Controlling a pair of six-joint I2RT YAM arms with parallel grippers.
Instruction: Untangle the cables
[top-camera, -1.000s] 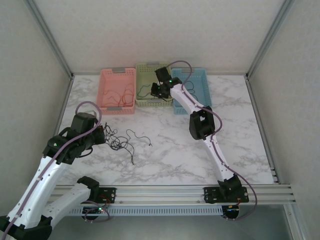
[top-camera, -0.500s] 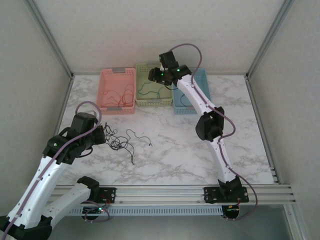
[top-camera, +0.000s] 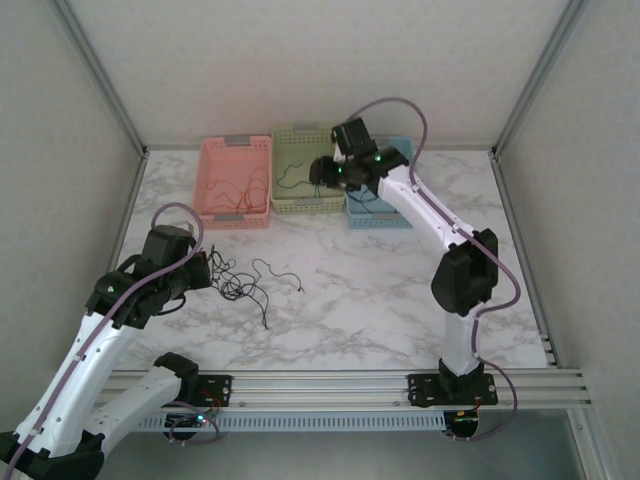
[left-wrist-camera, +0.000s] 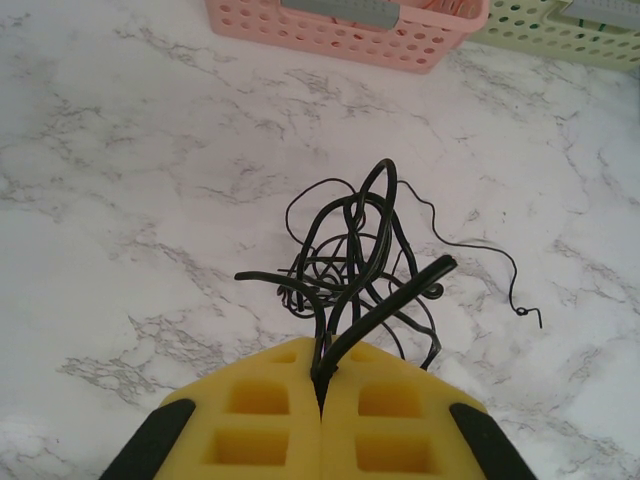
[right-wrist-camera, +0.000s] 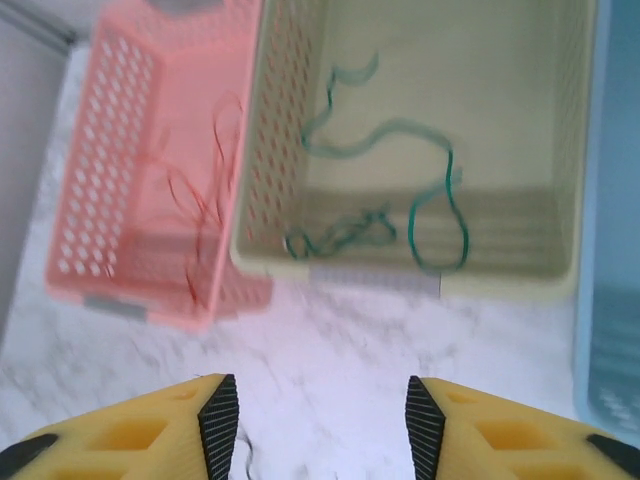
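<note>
A knot of thin black cables (left-wrist-camera: 355, 265) lies on the white marbled table (top-camera: 350, 300), toward 8 o'clock in the top view. One loose strand trails off toward 3 o'clock. Several loops are pinched between the yellow foam pads of the left gripper (left-wrist-camera: 321, 378), which is clamped tight on the knot's 10 o'clock side.

Thin green cables (right-wrist-camera: 420, 190) are laid in the pale green perforated plastic basket (right-wrist-camera: 500, 90) at 12 o'clock. Thin red-orange cables (right-wrist-camera: 205, 200) are laid in the pink perforated plastic basket (right-wrist-camera: 100, 180) at 11 o'clock. A light blue plastic basket (top-camera: 390, 216) stands just beside them at 1 o'clock. The right gripper (right-wrist-camera: 320, 400) is poised over the green basket's near rim, jaws parted, with nothing between them.

More than one strand appears to be clamped, so the knot could be tightened, or dragged whole, if a single cable is pulled. The low green loop by the rim could also be snagged.
</note>
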